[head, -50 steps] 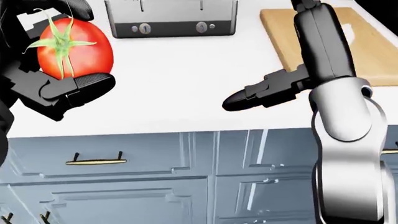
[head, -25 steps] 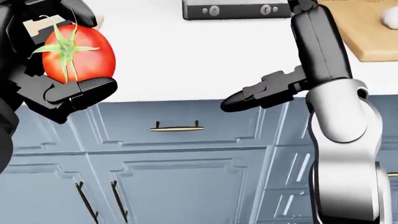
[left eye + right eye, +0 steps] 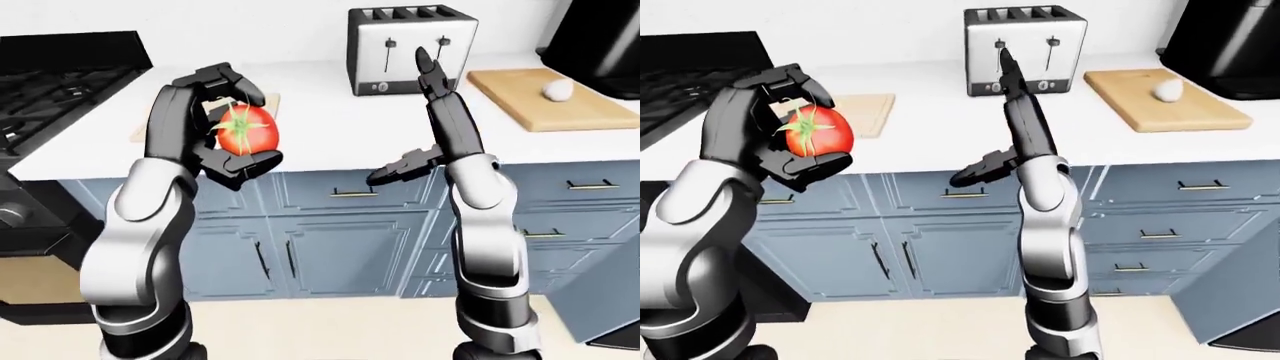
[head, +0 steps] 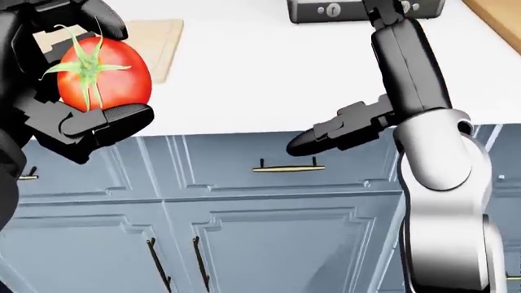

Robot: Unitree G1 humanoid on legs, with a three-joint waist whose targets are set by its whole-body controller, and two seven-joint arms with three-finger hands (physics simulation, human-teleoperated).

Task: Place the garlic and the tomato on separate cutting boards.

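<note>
Since a second earlier, the head camera had swung: the toaster (image 3: 411,49) slid to the top edge of the head view, the right-hand board nearly left it, and a second board came in at upper left, while both arms kept their places in the picture.

A white bench (image 3: 330,124) ran across the room over blue-grey cabinet doors (image 3: 930,247) with dark handles. A black stove (image 3: 60,82) stood at its left end in the left-eye view, and a dark appliance (image 3: 1225,49) at the right end.

The tomato (image 4: 102,74), green stem facing the camera, sat clamped in the left hand (image 4: 77,85), fingers curled over its top and a thumb pressed beneath, held up off the bench. The right hand (image 3: 425,112) stood empty, fingers spread apart, one pointing up and one jutting left.

Only the eye views showed the garlic (image 3: 1167,90), lying on the right cutting board (image 3: 1165,105), well apart from both hands. The right-eye view showed the left cutting board (image 3: 865,112) bare just beside the tomato; the left-eye view hid most of it behind the hand.
</note>
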